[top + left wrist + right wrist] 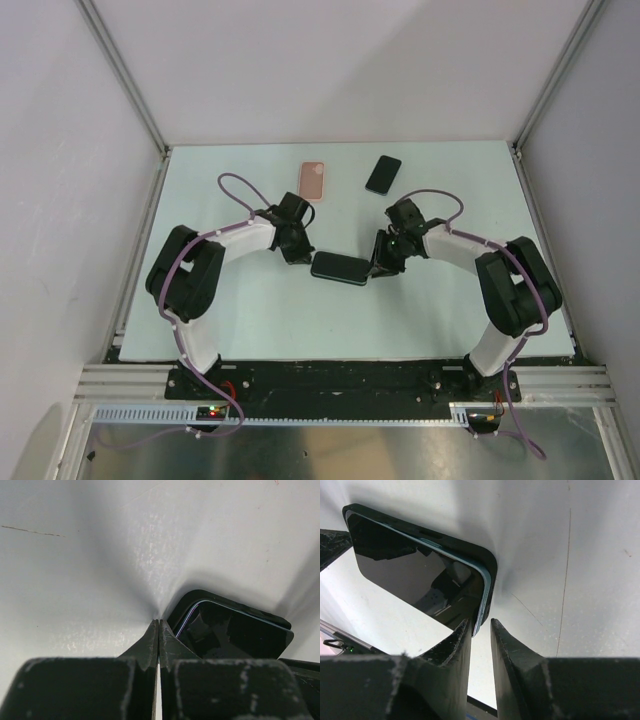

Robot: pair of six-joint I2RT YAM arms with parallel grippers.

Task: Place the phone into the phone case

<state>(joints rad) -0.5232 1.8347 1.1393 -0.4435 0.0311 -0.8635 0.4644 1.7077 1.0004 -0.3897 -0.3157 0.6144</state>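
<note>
A dark phone (340,268) lies screen up inside a black case in the middle of the table, its light blue edge showing above the case rim. My left gripper (300,257) is shut and empty, its tips on the table against the case's left corner (200,596); the phone's screen (235,635) is just to their right. My right gripper (379,268) is at the phone's right end, jaws a narrow gap apart with the edge of the phone's corner between them. Its tips (481,621) sit at the corner of the phone (410,570) and the case (470,547).
A pink phone case (313,180) and a second black phone or case (383,174) lie farther back on the table. Grey walls with metal rails (150,130) border the white table on the left, right and back.
</note>
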